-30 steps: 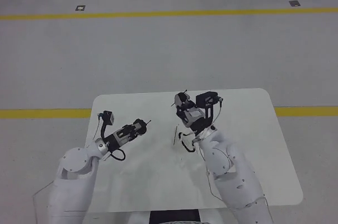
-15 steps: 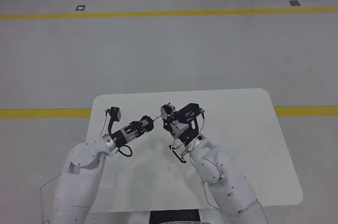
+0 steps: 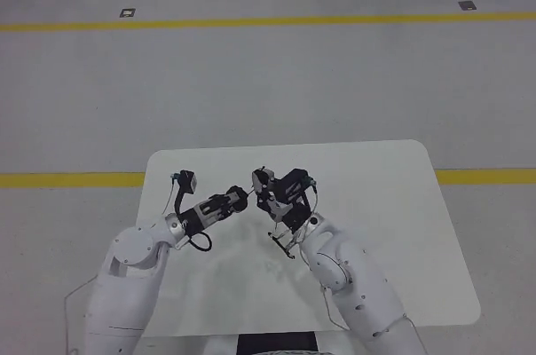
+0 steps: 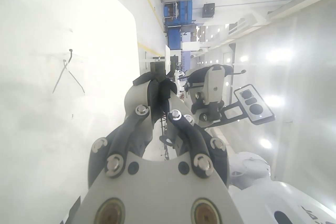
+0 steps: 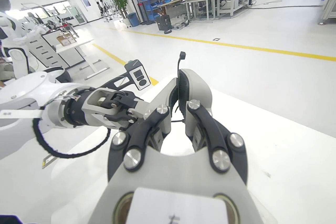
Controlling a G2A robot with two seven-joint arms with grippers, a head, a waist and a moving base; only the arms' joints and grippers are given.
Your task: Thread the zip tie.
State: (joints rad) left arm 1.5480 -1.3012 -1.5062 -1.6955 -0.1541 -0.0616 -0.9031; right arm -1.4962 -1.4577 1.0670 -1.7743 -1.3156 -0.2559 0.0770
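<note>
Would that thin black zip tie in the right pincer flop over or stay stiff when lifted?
Probably fairly stiff: the zip tie sticks out straight past the shut right pincer with nothing propping it. Likely very light, being so thin. It might twist or slip, since only a narrow strap is pinched.

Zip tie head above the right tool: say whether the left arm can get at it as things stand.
Probably yes. The right tool pinches the zip tie with its head standing clear above, and the left tool sits close beside with nothing between. But the left tool is shut.
</note>
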